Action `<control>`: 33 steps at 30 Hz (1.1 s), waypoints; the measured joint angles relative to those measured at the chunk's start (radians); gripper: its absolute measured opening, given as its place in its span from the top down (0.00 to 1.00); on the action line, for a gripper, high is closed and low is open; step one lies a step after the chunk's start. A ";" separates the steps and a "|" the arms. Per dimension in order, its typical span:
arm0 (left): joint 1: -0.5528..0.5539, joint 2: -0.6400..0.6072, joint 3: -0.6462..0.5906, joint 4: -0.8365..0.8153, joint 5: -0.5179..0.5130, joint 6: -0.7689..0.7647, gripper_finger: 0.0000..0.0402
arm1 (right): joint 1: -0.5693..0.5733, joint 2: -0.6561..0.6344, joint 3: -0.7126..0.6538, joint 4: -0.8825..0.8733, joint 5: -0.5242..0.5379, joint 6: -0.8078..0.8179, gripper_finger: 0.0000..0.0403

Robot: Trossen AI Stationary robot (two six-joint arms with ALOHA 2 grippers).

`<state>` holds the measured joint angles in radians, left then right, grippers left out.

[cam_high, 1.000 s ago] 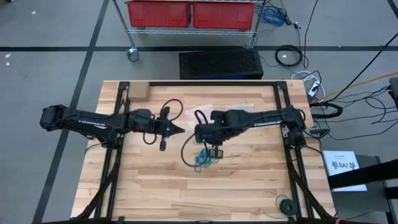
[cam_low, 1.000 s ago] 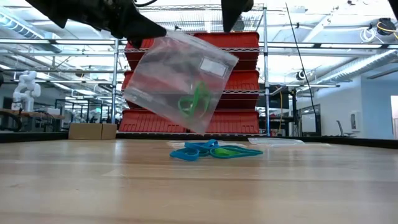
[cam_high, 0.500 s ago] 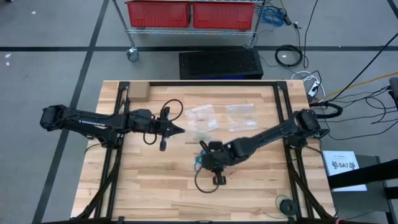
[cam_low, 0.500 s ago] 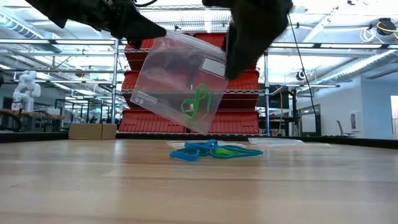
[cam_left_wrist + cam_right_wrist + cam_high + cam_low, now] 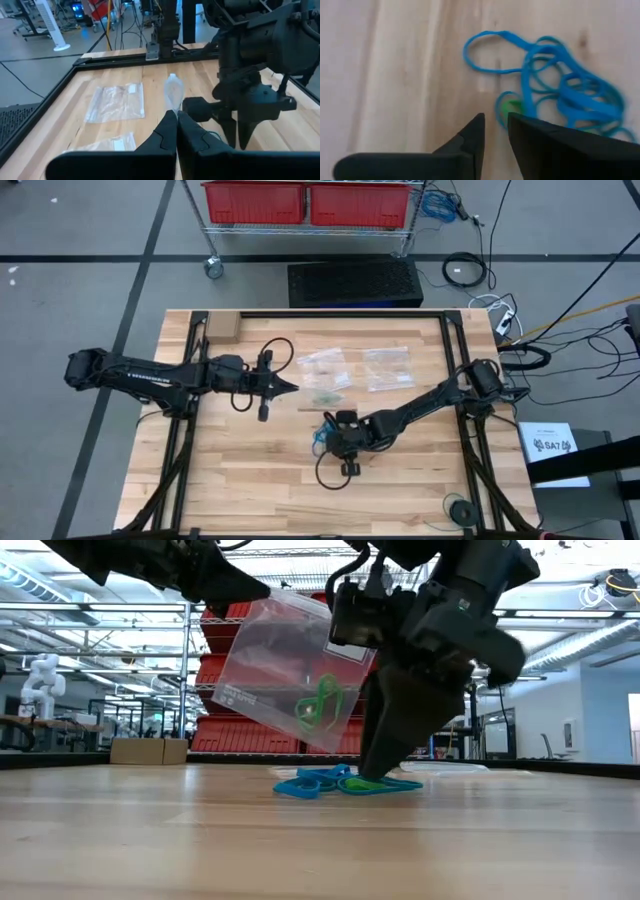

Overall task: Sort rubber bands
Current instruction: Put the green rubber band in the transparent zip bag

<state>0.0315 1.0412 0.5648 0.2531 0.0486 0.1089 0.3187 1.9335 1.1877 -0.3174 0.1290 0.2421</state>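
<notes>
A tangle of thin rubber bands (image 5: 560, 95), mostly bright blue with some teal and one green loop, lies on the wooden table (image 5: 250, 490) near its middle. In the low view the pile (image 5: 345, 782) sits flat on the wood. The right gripper (image 5: 494, 131) points down at the pile's edge, its two dark fingers nearly together with a narrow gap between them, the green loop just at the tips; whether anything is pinched cannot be told. Beyond it, the left gripper (image 5: 176, 120) is closed on the top edge of a clear plastic bag (image 5: 295, 675), held above the table with a green rubber band (image 5: 318, 705) inside. Two more clear bags (image 5: 372, 366) lie flat farther back. The front half of the table is bare wood. Behind the table stands a wire rack with red bins (image 5: 305, 200).
</notes>
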 joint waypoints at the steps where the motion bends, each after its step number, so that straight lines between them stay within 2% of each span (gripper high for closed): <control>1: 0.000 0.000 0.000 -0.001 0.000 0.000 1.00 | -0.001 0.000 0.000 0.000 0.010 -0.006 0.79; 15: 0.000 0.000 0.000 -0.010 0.000 -0.001 1.00 | -0.043 0.000 0.000 0.004 0.002 -0.042 0.79; 33: 0.000 0.000 0.000 -0.012 0.000 -0.024 1.00 | -0.021 0.001 0.000 0.015 0.005 -0.045 0.79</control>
<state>0.0315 1.0412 0.5648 0.2409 0.0483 0.0847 0.2974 1.9344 1.1878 -0.3025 0.1341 0.1970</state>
